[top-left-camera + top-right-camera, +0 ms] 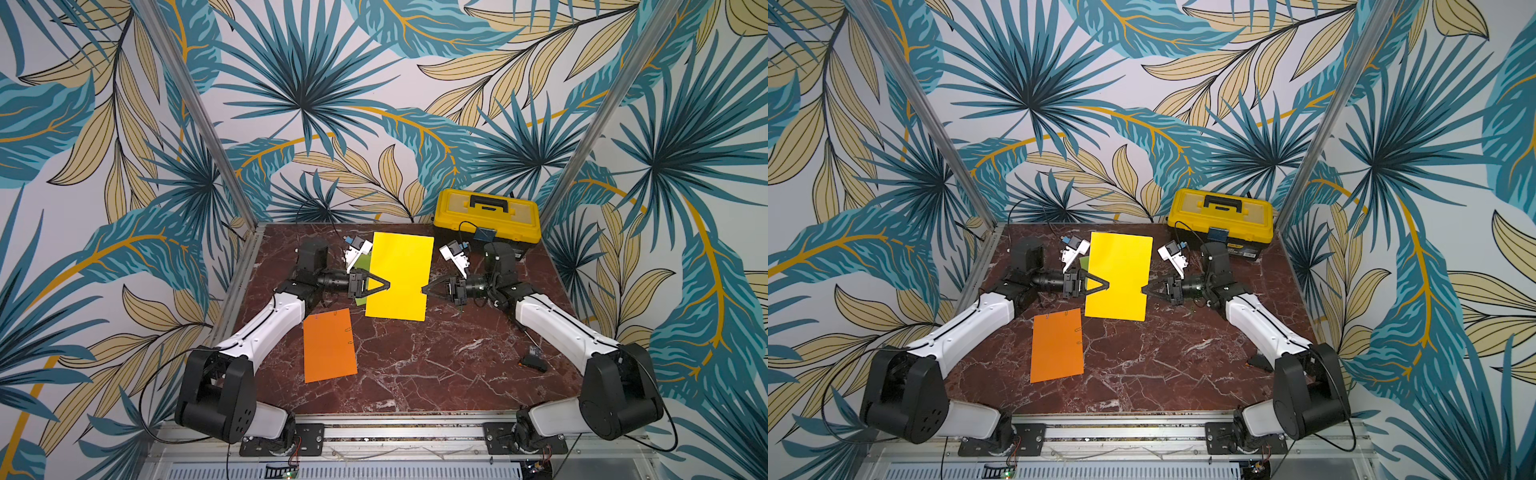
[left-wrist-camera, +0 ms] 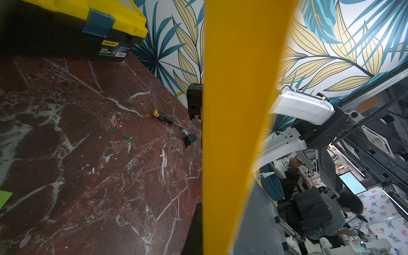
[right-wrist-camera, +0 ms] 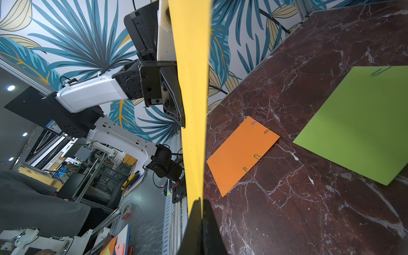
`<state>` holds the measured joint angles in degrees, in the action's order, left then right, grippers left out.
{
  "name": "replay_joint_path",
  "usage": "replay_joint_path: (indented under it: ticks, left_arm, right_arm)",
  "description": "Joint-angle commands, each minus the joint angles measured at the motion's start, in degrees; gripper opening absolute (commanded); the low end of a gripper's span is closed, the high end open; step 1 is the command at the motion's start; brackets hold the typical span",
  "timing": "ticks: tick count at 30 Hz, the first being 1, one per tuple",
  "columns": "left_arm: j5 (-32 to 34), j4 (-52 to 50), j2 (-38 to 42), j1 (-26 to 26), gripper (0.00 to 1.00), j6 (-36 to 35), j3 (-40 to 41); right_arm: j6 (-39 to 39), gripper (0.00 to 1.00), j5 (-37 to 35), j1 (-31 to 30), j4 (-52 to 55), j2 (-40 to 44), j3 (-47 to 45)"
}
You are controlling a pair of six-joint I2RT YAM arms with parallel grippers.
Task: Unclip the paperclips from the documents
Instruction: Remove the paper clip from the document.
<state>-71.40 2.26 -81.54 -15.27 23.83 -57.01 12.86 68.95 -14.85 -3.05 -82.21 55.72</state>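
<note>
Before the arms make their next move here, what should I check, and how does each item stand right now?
1. Left gripper shut on yellow sheet: ok.
2. Right gripper shut on its opposite edge: ok.
3. Yellow sheet already unclipped: cannot tell; top face looks bare, gripped edges hidden.
4. Orange sheet unclipped: not ok, four clips along its edges.
5. Green sheet unclipped: not ok, one clip at its edge.
</note>
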Motion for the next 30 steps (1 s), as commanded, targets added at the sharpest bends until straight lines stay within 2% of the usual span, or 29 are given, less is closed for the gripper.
replay_joint_path:
  ticks: [1, 30]
  left_arm:
    - [-0.59, 0.77, 2.05, 1.16, 0.0, -0.94, 0.46]
    - [-1.44, 0.73, 2.16, 2.35, 0.0, -1.24, 0.59]
  right_arm:
    - [-1.36, 0.04, 0.42, 0.88, 2.04, 0.01, -0.2]
    - [-3.4, 0.05, -1.05, 1.67, 5.12, -0.58, 0.36]
